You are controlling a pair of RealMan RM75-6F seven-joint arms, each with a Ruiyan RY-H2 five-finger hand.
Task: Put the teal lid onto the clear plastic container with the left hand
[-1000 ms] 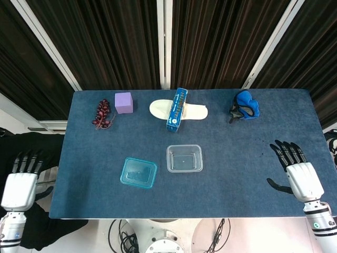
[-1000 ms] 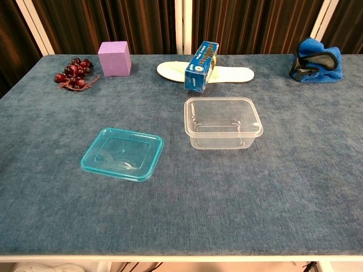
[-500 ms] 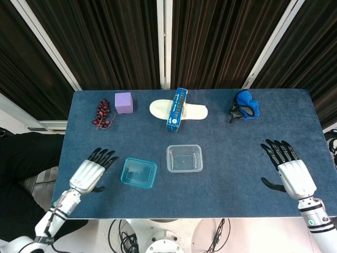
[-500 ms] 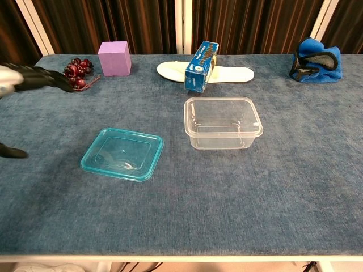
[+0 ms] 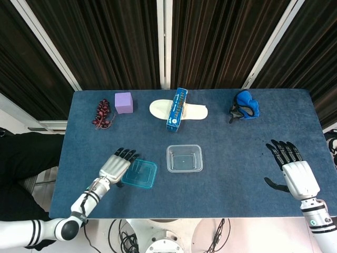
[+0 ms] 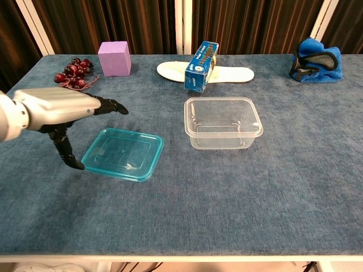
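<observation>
The teal lid [image 5: 139,173] [image 6: 123,153] lies flat on the blue table, left of the clear plastic container [image 5: 184,158] [image 6: 222,122], which stands open and empty. My left hand [image 5: 116,166] [image 6: 59,111] hovers over the lid's left edge, fingers spread, thumb pointing down beside the lid's left rim, holding nothing. My right hand [image 5: 295,171] hovers open near the table's right edge, far from both; the chest view does not show it.
Along the far side lie red grapes [image 5: 102,114] [image 6: 72,73], a purple cube [image 5: 123,102] [image 6: 114,58], a blue box [image 5: 177,109] [image 6: 201,66] across a white shoe insole [image 5: 157,108] [image 6: 236,73], and a blue cloth item [image 5: 245,105] [image 6: 316,60]. The table [image 5: 231,158] is dark blue.
My left hand has swung in from beside the table's left edge to the lid's left edge. The right hand shifted slightly. Lid and container have not moved.
</observation>
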